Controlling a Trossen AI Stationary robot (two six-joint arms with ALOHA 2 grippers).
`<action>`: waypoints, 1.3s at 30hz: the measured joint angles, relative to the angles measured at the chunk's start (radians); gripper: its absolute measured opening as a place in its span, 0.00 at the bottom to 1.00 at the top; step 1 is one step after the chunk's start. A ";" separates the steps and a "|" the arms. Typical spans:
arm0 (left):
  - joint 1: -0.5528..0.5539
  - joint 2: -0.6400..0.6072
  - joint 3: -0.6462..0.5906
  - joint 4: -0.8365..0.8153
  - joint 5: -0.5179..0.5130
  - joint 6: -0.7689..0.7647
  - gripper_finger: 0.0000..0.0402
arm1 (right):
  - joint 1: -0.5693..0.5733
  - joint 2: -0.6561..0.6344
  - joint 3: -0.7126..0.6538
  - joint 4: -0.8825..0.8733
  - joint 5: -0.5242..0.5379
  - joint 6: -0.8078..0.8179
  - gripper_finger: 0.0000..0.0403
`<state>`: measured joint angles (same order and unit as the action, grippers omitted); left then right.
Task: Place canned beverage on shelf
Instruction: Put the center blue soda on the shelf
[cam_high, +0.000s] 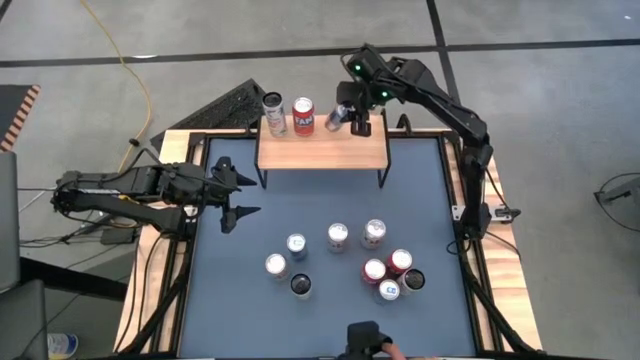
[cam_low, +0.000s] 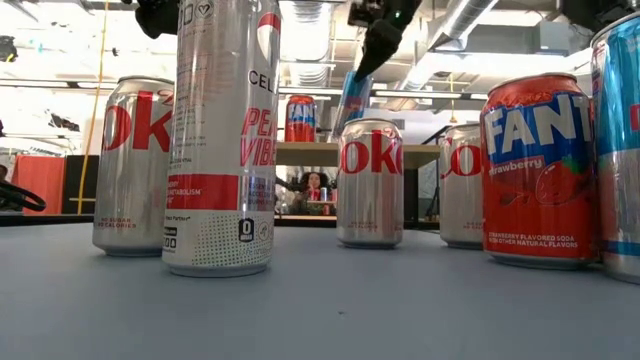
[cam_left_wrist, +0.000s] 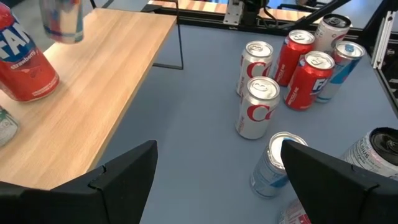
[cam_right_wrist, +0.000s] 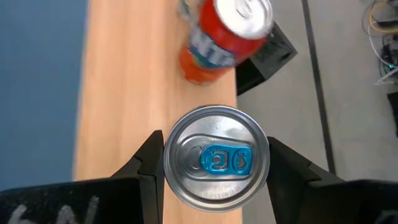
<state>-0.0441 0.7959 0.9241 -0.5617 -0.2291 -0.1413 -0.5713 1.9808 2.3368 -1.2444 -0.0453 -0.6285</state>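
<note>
The shelf (cam_high: 322, 150) stands at the table's far side; on its light-wood top stand a white-and-black can (cam_high: 273, 113) and a red Fanta can (cam_high: 303, 116). Beside them, above the shelf's far edge, my right gripper (cam_high: 352, 118) is shut on a blue canned beverage (cam_high: 338, 116), which shows tilted in the low view (cam_low: 352, 100). My left gripper (cam_high: 238, 195) hangs open over the table's left part, short of the shelf, with nothing between its fingers (cam_left_wrist: 124, 174). My right gripper pinches the blue can between its two fingers (cam_right_wrist: 148, 167), one on each side of the wall just below the top rim (cam_right_wrist: 166, 163). The fingers come slanting down from the far right. The can leans; whether its base touches the shelf top I cannot tell.
Several more cans stand grouped on the blue mat toward the near right: silver Coke cans (cam_high: 337, 235), red cans (cam_high: 399, 262), a tall white can (cam_low: 222, 140). A wooden rim (cam_high: 505, 280) frames the table. Free shelf top (cam_high: 350, 152) lies to the right of the Fanta can.
</note>
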 joint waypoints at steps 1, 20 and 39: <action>0.000 0.000 0.000 0.000 -0.001 0.001 0.83 | -0.003 0.006 -0.002 -0.007 0.000 0.000 0.44; 0.000 0.000 0.000 0.006 -0.020 0.016 0.83 | -0.006 0.004 0.011 -0.091 -0.009 -0.058 0.44; 0.000 0.000 0.000 0.046 -0.021 0.032 0.83 | -0.011 0.003 0.018 -0.158 -0.010 -0.026 0.51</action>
<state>-0.0441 0.7961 0.9241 -0.5156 -0.2497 -0.1089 -0.5827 1.9835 2.3550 -1.4025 -0.0551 -0.6542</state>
